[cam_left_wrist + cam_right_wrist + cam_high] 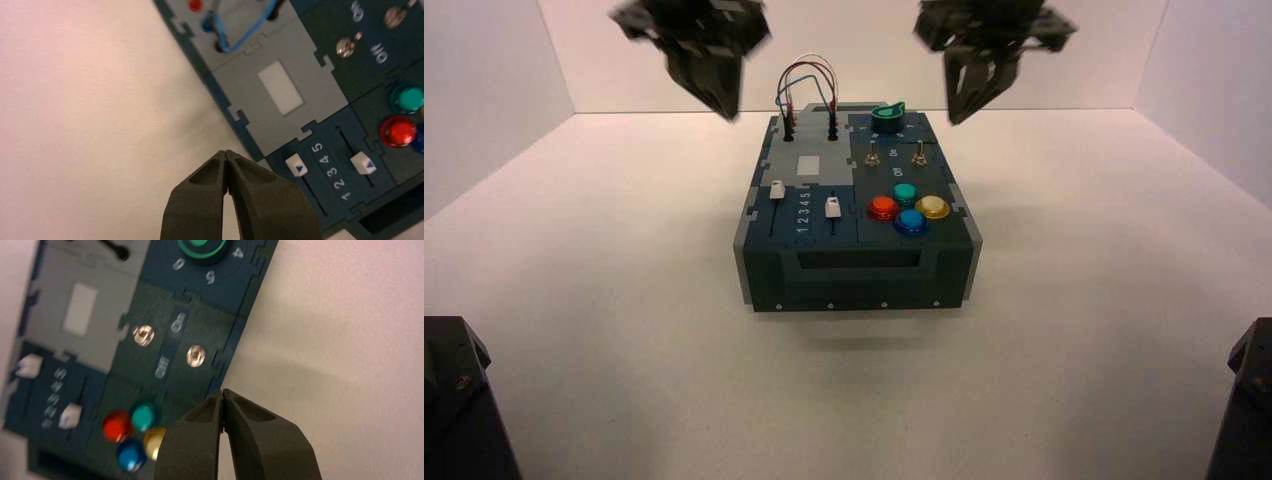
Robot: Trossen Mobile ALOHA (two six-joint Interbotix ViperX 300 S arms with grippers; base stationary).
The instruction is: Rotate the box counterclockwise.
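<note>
So the box [856,215] sits mid-desk [624,330], pretty much square to the robot. Its long axis runs front to back, with the wires [806,85] and green knob [888,116] at the far end and the slotted front face pointing at the camera, maybe turned a hair.

Both arms are up in the air at the far end. Left gripper [226,156] has its fingers pressed together, holding nothing, and hangs over bare desk just off the box's left edge; the sliders [330,165] and grey panel [280,100] lie just beside the tips. Right gripper [222,392] is closed and empty too, tips over the box's right edge, with the two toggles [170,346] just past them and the four buttons [132,432] off to one side.
</note>
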